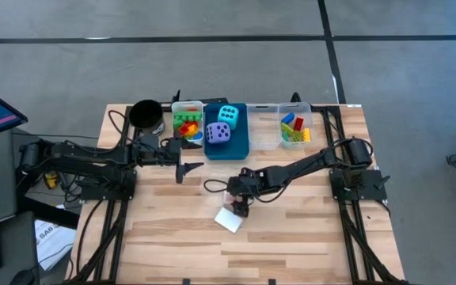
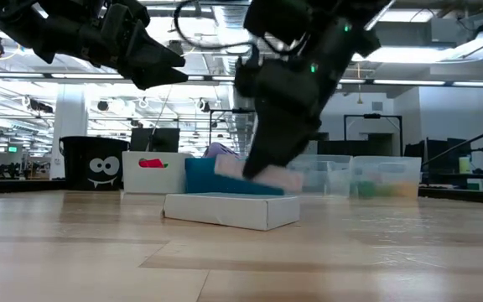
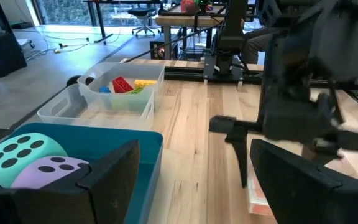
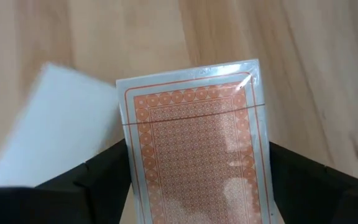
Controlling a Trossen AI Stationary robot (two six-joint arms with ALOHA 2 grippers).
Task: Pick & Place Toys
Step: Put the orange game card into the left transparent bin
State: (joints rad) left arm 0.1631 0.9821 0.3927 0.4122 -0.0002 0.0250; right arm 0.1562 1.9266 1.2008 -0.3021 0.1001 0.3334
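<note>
A: The worktop [image 1: 307,237] runs right up to the low camera, and most of it is bare. Why is everything at the far edge?

B: That is where the bins stand in a row, I'd say so the near side is free for picking. The blue bin [image 1: 240,136] is in the middle, the white bin [image 1: 187,105] just to its left, the clear bin [image 1: 269,131] to its right, and the cup [image 1: 145,115] at the left end.

A: And the arms?

B: The left tool [image 1: 187,168] hangs just in front of the white bin, jaws apart and empty. It looks parked out of the way. The right tool [image 1: 240,206] is over the middle of the worktop, clamped on the pack [image 4: 194,162] across its width.

A: Why across the width?

B: Probably because the long flat faces give the fingers nothing to pinch, while the side edges do. The pack is clear of the wood, tilted, just above and beside the white box [image 1: 229,220], which lies flat on the worktop.

A: What is already sorted?

B: The cyan die [image 1: 229,114] and purple die [image 1: 218,134] sit together in the blue bin. Bricks [image 1: 187,127] fill the white bin, and more of them are in the clear one
</note>
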